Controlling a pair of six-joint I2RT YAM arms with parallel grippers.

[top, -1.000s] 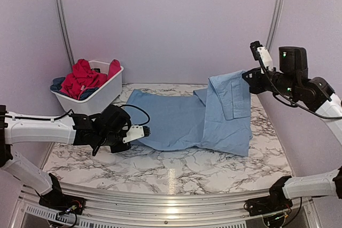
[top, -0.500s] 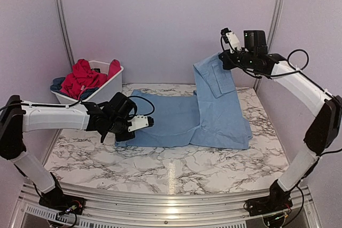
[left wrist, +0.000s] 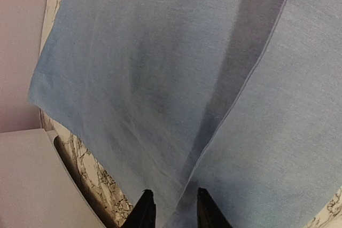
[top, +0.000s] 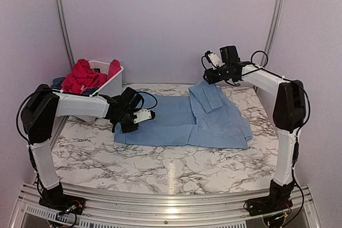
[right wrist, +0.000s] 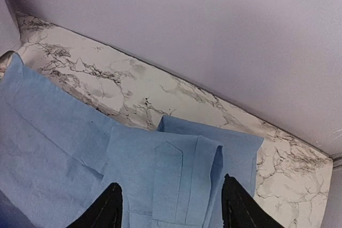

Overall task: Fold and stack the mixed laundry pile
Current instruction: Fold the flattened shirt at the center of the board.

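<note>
A large light blue shirt (top: 171, 124) from the mixed laundry pile lies flat on the marble table, its right part folded over onto itself (top: 216, 108). My left gripper (top: 151, 114) sits low at the shirt's left side. In the left wrist view a fold edge of the shirt (left wrist: 133, 78) runs between the slightly parted jaws of that gripper (left wrist: 173, 212). My right gripper (top: 208, 77) hovers over the shirt's back right corner. Its jaws (right wrist: 171, 185) stand wide open above the pocket flap of the shirt (right wrist: 165, 169), holding nothing.
A white plastic basket (top: 109, 86) stands at the back left, holding red garments (top: 83, 76) and a dark blue one (top: 57, 83). The back wall is close behind the shirt. Metal rails run up both back corners and along the near edge.
The right arm swung left and down, laid the lifted right part of the shirt over the rest and opened. The left gripper slid back and right, and its jaws parted.
</note>
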